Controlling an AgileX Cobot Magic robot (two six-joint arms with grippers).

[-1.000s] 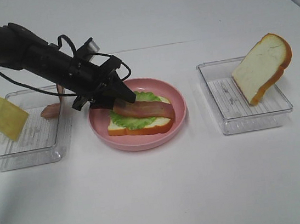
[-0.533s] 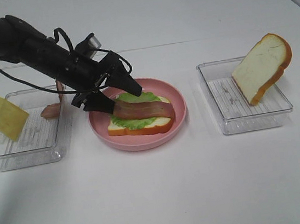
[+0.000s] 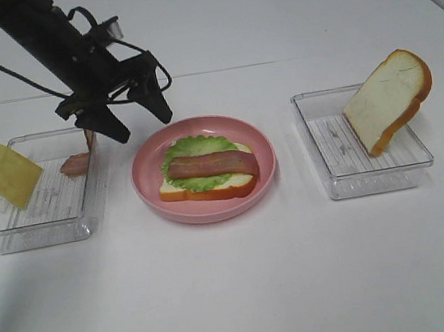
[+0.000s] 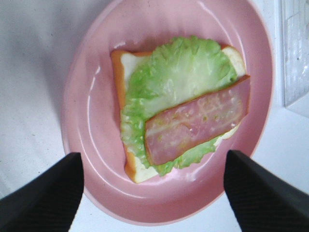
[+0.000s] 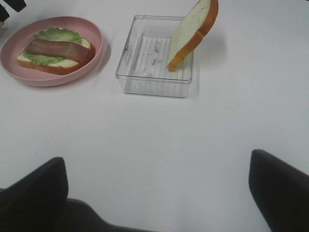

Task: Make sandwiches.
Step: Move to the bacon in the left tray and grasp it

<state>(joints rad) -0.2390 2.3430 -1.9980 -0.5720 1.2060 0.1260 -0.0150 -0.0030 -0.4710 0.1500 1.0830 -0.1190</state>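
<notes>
The open sandwich (image 3: pixel 207 176) lies on the round pink plate (image 3: pixel 261 140): one white bread slice, green lettuce and a reddish-brown bacon strip (image 3: pixel 210 165) on top. My left gripper (image 3: pixel 140 125) is open and empty, raised off the plate's far left edge. The left wrist view looks down on the bacon (image 4: pixel 195 121), the lettuce (image 4: pixel 178 72) and the plate (image 4: pixel 91 121) from between its fingers (image 4: pixel 43 198). The second bread slice (image 3: pixel 388 99) leans in the right tray. The yellow cheese square (image 3: pixel 6 174) leans in the left tray. My right gripper (image 5: pixel 157 157) is open and empty over bare table.
A clear tray (image 3: pixel 42 226) at the left also holds another bacon strip (image 3: pixel 77 162). A clear tray (image 3: pixel 371 179) stands at the right and also shows in the right wrist view (image 5: pixel 154 82). The table is white.
My left gripper opened and let go of the bacon strip, which now lies on the lettuce. The gripper then rose and drew back to the far left of the plate.
</notes>
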